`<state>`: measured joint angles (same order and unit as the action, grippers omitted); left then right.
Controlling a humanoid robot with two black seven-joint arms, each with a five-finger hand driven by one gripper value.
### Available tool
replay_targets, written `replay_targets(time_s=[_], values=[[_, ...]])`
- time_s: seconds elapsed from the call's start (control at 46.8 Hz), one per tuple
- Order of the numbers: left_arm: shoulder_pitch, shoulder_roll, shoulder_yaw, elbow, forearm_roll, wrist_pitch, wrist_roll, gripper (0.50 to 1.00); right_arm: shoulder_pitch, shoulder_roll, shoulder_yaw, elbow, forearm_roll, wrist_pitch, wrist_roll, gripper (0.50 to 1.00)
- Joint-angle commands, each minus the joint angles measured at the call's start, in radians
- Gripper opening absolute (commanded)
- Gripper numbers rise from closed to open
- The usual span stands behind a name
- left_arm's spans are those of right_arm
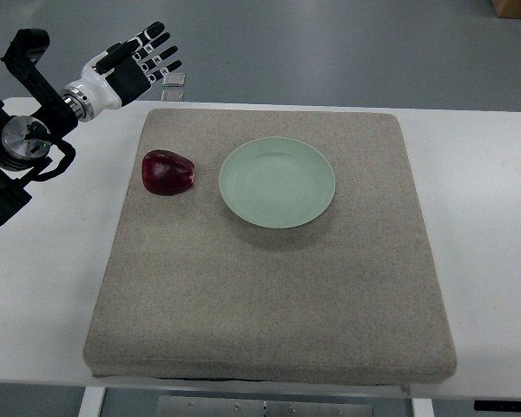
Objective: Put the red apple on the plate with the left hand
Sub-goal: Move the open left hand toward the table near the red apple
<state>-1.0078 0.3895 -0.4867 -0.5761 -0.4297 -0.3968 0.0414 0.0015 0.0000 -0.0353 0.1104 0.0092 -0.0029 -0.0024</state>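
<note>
A thick square mat [269, 287] of coarse, oatmeal-coloured fabric with rounded corners covers most of a smooth white table [486, 261]. On the mat's far half sits a round, pale green plate [277, 182], shallow and glossy, with a low rim and nothing on it. Just left of the plate, apart from it by a narrow strip of mat, lies the apple [167, 172]: dark red, almost maroon, waxy, with a soft highlight on top and a slightly lumpy, blocky outline. It rests near the mat's left edge, touched by nothing. The left hand [137, 62] hangs at the upper left, beyond the mat's far left corner and well apart from the apple. Its palm shell is white plastic, and the fingers [156, 45] are black jointed segments with pale patches along them. They are stretched out and fanned slightly apart, pointing to the right, holding nothing and touching nothing. Behind the hand, the arm [22, 130] is a cluster of black brackets with a round metal joint, coming in from the left edge. Two small, flat, pale squares [174, 86] lie on the grey floor just beyond the table's far edge, below the fingertips.
</note>
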Motion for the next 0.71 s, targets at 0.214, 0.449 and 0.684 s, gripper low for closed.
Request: replay_targets(time_s=[0.214, 0.449, 0.684], values=[[-0.009, 0.009, 0.0, 0.008, 0.0, -0.002, 0.0, 0.996, 0.0, 0.0, 0.0, 0.0, 0.0, 0.0, -0.001, 0.932], [-0.031, 0.017, 0.005, 0.061, 0.002, -0.007, 0.0, 0.996, 0.0, 0.0, 0.0, 0.0, 0.0, 0.0, -0.001, 0.93], [-0.022, 0.028, 0.017, 0.093, 0.149, -0.114, -0.006, 0.996, 0.0, 0.0, 0.0, 0.0, 0.0, 0.001, -0.001, 0.93]])
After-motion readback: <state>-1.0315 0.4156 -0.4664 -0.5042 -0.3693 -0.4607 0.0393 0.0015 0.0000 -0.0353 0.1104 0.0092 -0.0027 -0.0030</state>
